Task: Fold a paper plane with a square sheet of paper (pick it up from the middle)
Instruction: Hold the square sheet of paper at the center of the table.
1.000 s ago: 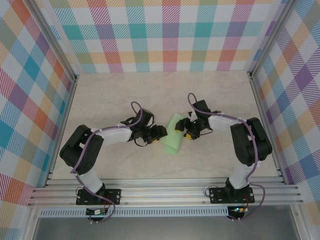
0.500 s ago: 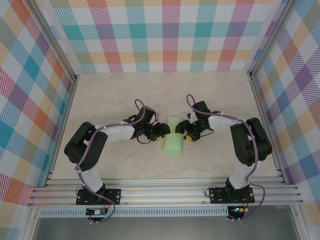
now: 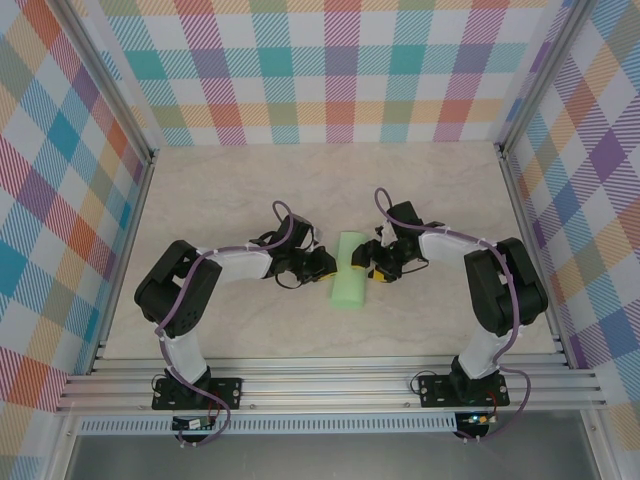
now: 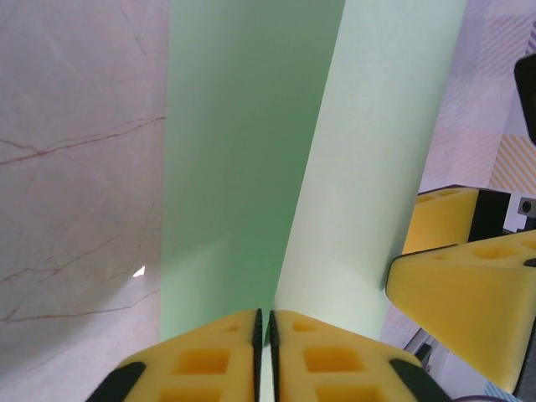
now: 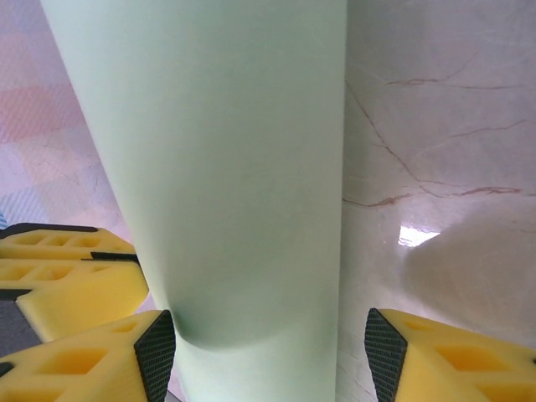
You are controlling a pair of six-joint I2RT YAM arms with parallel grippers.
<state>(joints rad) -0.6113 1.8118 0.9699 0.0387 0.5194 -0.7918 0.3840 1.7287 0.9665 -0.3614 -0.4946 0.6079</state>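
Observation:
The square sheet of paper (image 3: 349,268), pale green, lies mid-table bent lengthwise into a long narrow band, one half raised over the other (image 4: 251,151). No paper plane is in view. My left gripper (image 3: 328,265) is at the band's left side, its yellow jaws pressed together (image 4: 266,322) on the sheet where the two halves meet. My right gripper (image 3: 366,262) is at the band's right side and stands open (image 5: 270,343). The curved paper (image 5: 226,167) fills the left part of its gap, up against the left pad, and bare table fills the rest.
The marble-pattern table (image 3: 220,200) is fenced by plaid walls and metal rails (image 3: 330,385) at the near edge. The two grippers face each other closely across the paper, and the right one's yellow fingers (image 4: 461,285) show in the left wrist view.
My left gripper has moved right up to the paper and its jaws have come together on it. The band has swung from tilted to nearly straight. The right gripper has barely moved.

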